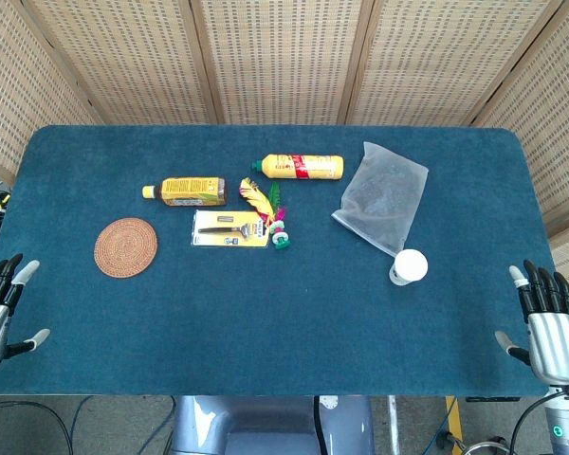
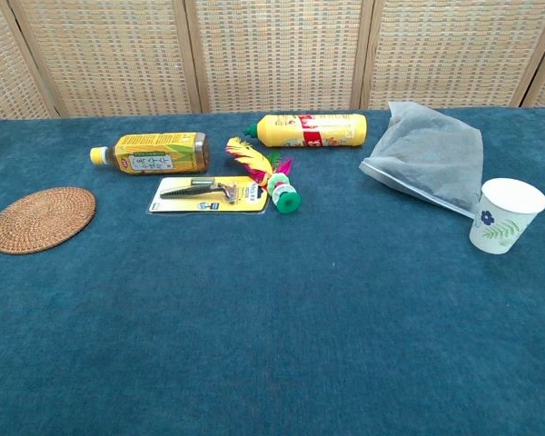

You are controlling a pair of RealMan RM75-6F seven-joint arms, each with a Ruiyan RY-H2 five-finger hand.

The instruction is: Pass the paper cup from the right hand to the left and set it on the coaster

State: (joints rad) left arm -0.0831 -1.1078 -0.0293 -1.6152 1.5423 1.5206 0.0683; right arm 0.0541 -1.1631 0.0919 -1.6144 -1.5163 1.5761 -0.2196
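White paper cup [image 1: 409, 266] is left upright near right hand [image 1: 546, 320], untouched; left hand [image 1: 0, 308] also spread, coaster [image 1: 126, 247] kept bare.

Bright, even light, soft faint shadows, sharp focus; perhaps slight bending at edges.

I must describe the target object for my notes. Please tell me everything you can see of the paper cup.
The cup is white paper with a small blue flower and green leaves printed on its side. It widens toward a rolled rim, stands upright with its mouth open, and looks empty. It sits on the blue cloth toward the table's right side, just in front of the near corner of the grey bag; whether they touch is unclear. No hand holds it: the right hand is off at the table's near right edge.
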